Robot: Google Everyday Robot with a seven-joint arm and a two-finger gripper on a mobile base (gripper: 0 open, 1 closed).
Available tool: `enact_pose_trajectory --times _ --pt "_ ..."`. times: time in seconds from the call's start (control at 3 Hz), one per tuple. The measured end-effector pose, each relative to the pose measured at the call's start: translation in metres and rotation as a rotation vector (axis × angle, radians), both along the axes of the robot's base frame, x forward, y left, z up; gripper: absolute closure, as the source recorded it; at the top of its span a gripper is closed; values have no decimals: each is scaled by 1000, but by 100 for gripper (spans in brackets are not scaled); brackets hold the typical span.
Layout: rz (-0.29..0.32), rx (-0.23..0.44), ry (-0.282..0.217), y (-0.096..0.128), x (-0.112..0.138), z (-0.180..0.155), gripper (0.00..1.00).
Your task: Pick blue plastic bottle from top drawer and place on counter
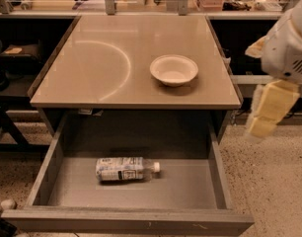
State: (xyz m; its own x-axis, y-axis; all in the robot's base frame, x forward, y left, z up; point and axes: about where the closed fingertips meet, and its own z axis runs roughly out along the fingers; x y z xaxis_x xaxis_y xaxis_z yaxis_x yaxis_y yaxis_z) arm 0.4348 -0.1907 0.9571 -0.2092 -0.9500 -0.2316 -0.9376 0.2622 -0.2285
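The top drawer [126, 221] stands pulled open below the front edge of the tabletop [106, 38]. The blue plastic bottle [125, 169] lies on its side on the flat bottom of the drawer, left of the middle, with its white cap pointing right. A white bowl [173, 70] sits upright on the tabletop, nearer the right edge than the left, while the tool [263, 122] hangs out beyond the tabletop's front right corner, well apart from the bottle; whether it is apart or together I cannot tell.
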Motion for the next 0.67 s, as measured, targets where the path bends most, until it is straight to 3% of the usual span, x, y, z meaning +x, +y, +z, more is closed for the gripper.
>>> enact_pose_trajectory --times 0.33,0.67 --pt "40 32 43 35 2 -38 0" --pt "85 78 138 67 -4 -70 0"
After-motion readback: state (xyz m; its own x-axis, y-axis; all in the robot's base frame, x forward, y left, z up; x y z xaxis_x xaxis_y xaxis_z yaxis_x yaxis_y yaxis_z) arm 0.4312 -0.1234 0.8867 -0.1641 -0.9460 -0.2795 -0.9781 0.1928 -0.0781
